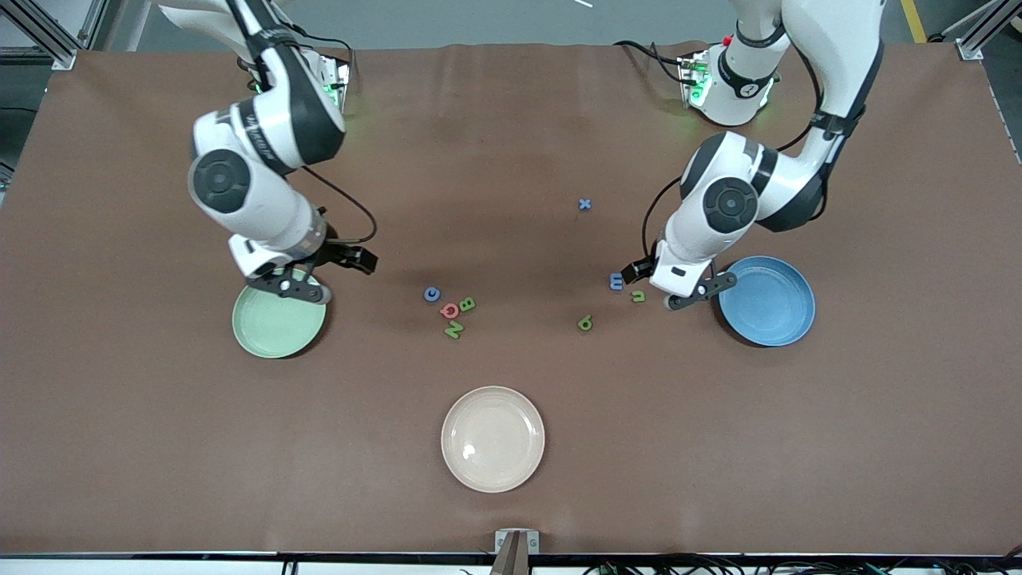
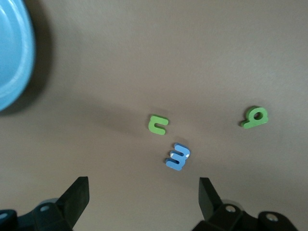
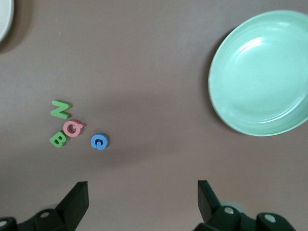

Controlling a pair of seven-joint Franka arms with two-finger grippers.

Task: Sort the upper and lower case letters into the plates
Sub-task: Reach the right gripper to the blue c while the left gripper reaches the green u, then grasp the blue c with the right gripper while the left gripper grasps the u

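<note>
brown counter (image 1: pixel 511 120): my right fingers (image 1: pixel 291 289) apart, empty, over green plate (image 1: pixel 275 327) rim; my left fingers (image 1: pixel 699 293) apart, empty, beside blue plate (image 1: pixel 770 307).

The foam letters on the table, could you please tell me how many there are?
8. G, Q, B and N cluster mid-table; m, n and a green b-like letter lie toward the blue plate; x lies nearer the bases. The arms may hide others.

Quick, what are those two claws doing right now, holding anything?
Left gripper: open, empty, over the table beside the blue plate.
Right gripper: open, empty, over the green plate's edge.
</note>
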